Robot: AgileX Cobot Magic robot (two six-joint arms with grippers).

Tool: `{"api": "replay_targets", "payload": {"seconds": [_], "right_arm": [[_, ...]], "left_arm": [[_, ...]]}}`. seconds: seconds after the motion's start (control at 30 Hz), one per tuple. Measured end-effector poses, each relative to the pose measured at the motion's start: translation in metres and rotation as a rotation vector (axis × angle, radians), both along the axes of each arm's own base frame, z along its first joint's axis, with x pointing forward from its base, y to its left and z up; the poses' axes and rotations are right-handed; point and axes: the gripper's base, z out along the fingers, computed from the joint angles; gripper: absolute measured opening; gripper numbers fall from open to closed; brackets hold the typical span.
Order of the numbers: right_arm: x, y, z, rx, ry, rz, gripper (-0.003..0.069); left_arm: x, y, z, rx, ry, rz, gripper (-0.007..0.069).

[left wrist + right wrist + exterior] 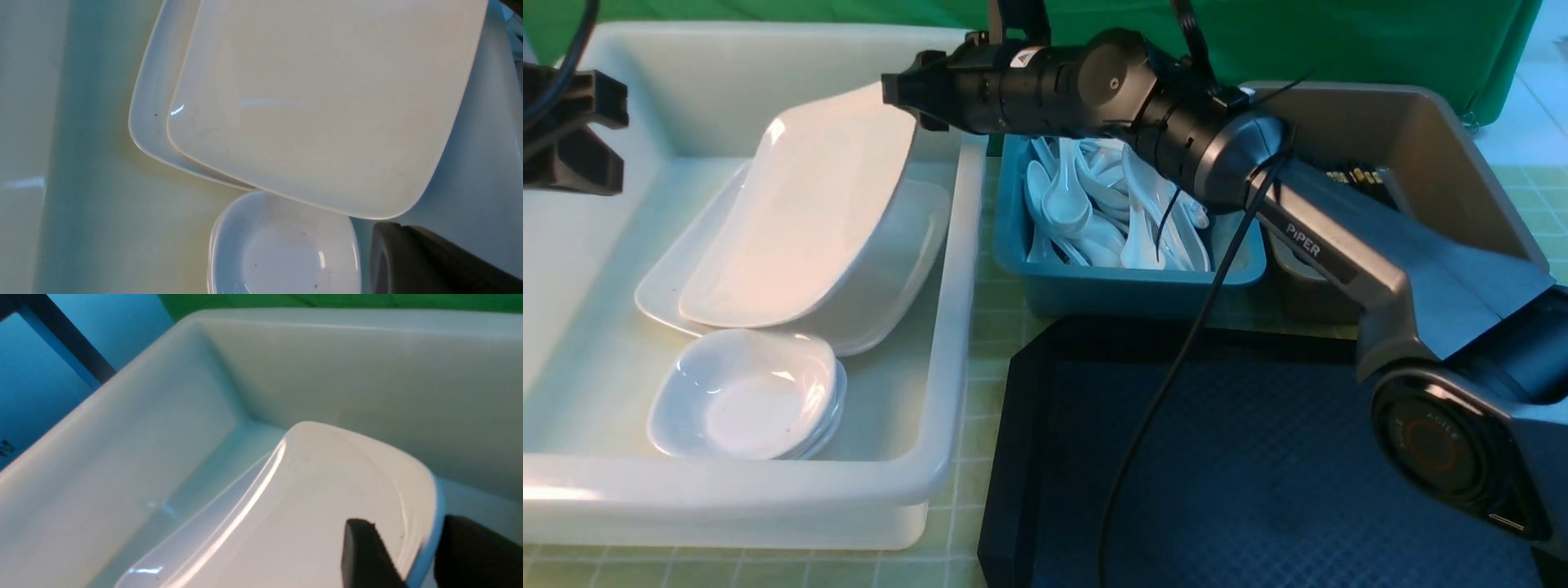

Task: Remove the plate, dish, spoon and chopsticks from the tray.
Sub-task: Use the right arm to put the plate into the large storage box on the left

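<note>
So the plate (809, 212) was already off the tray (1258, 457) and over in the white tub (956, 343) on the left of the front view. It was tipped up at a steep angle, with its low end down on a second plate (898, 269) lying flat in there. The small dishes (743, 396) were stacked just in front of it.

The right gripper (419, 555) was set astride the plate's raised upper rim, one finger over the top face and one outside the edge, jaws partly apart. Whether the rim was actually being pinched or just propped couldn't be told. The left gripper (580, 135) was parked at the left edge, closed up, with nothing seen in it.

Handling-wise it was judged as glossy glazed ceramic: stiff, fairly heavy for its thickness, slippery, and easily chipped if dropped onto the plate beneath. The rim at a short end was reckoned the only sensible place to hold it.

The finger placement on the rim was shown closest in the right wrist view, though the jaw tip could be seen at the rim in the front view too. The overlap of the plate's corner over the dishes was only made clear by the left wrist view. The bare tray in the lower right was only caught by the front view
</note>
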Motion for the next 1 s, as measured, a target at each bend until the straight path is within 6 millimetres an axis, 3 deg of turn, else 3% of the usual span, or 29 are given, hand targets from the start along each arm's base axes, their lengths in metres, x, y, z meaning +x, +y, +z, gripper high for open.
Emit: {"api": "replay_targets", "payload": {"seconds": [0.17,0.4,0.57,0.77,0.87,1.0], "right_arm": [[0.005,-0.011,-0.005,-0.034,0.052,-0.005,0.0248],[0.003,-0.011,-0.008,-0.051,0.09,0.015,0.0248],[0.001,-0.018,0.001,-0.088,0.092,0.032,0.0242],[-0.01,-0.049,0.045,-0.272,0.037,0.055,0.0125],[-0.024,-0.087,0.091,-0.427,0.0,0.033,0.0025],[-0.048,-0.144,0.138,-0.624,0.031,-0.039,0.001]], "left_arm": [[0.0,0.0,0.0,0.001,-0.003,0.001,-0.0008],[0.001,0.0,0.001,0.003,-0.013,0.004,-0.0008],[0.001,0.0,0.001,0.002,-0.011,0.003,-0.0008],[0.001,0.0,0.001,0.002,-0.01,0.003,-0.0008],[0.001,0.0,0.0,0.004,-0.009,-0.004,-0.0008],[0.0,-0.002,0.0,-0.013,-0.005,-0.023,-0.0008]]}}
